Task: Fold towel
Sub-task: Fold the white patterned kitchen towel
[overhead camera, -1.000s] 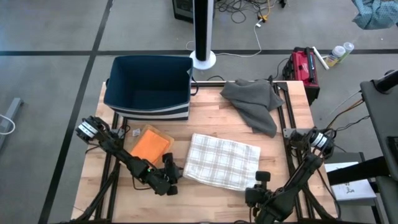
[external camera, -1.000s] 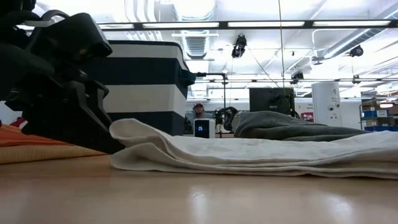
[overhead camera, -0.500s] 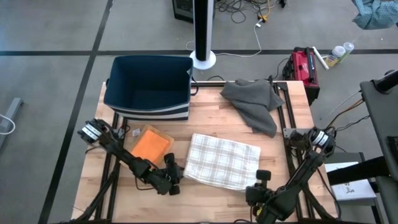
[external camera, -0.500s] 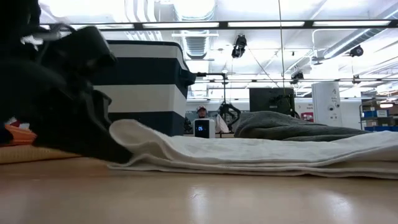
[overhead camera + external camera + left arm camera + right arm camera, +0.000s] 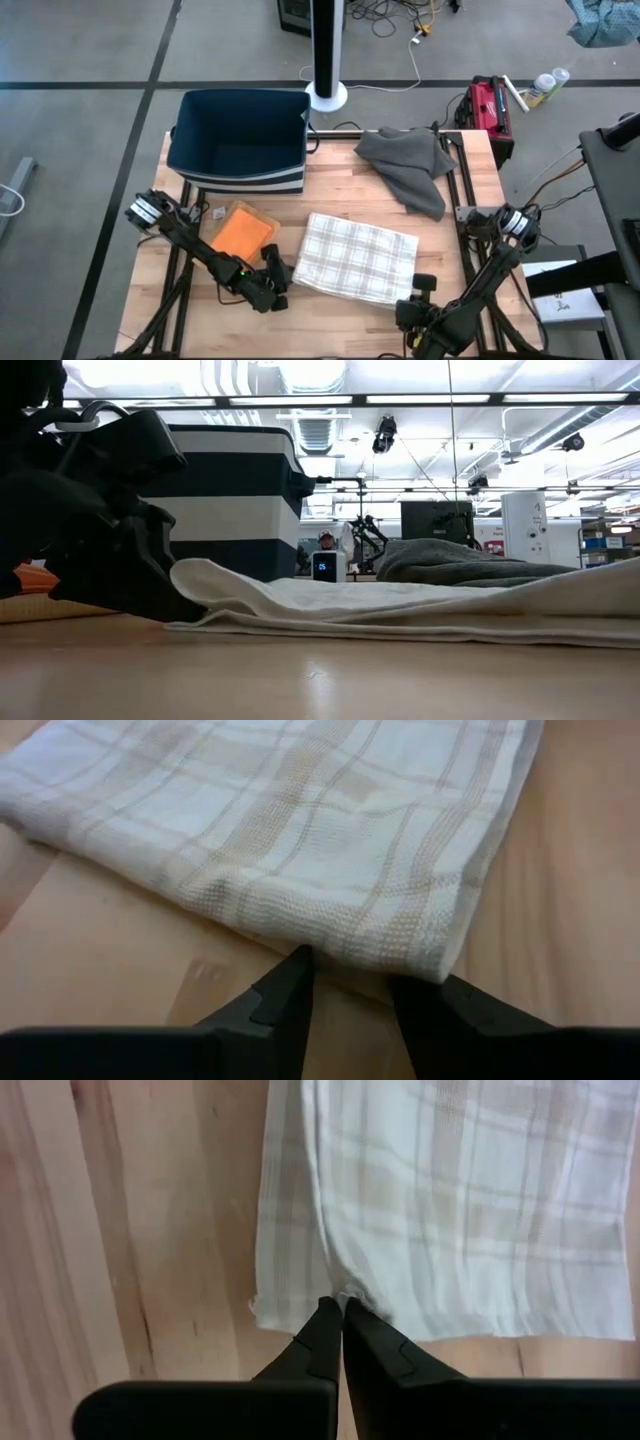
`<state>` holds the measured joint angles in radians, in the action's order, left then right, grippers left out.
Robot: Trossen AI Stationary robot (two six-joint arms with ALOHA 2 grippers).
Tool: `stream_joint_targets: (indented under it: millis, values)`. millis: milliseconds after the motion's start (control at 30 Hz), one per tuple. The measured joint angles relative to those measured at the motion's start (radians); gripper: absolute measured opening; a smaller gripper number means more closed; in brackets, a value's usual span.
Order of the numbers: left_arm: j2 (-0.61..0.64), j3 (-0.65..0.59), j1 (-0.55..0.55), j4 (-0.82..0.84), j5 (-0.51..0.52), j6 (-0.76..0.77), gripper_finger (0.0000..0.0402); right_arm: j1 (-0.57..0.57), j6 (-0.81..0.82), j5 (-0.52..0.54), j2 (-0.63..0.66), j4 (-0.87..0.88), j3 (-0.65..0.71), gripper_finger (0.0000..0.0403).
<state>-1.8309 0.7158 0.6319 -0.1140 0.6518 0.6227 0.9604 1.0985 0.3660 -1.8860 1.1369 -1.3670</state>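
White plaid towel (image 5: 357, 259), folded flat in layers, apparently in half, lying mid-table, slightly skewed

Bare wood is lying open along the near edge of the table (image 5: 330, 318) between my two grippers, and more is showing between the checked towel (image 5: 355, 258) and the grey cloth (image 5: 408, 165). The striped bin (image 5: 240, 140) is blocking the far left corner, and the orange cloth (image 5: 241, 233) is sitting just beside my left gripper (image 5: 280, 283), perhaps touching it.
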Motion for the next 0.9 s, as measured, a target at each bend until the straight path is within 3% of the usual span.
stream_joint_targets:
  millis: [900]
  values:
    - [0.010,-0.005,0.000,0.012,-0.006,-0.009,0.0135,0.034,0.035,0.010,-0.048,-0.112,0.014,0.0002]
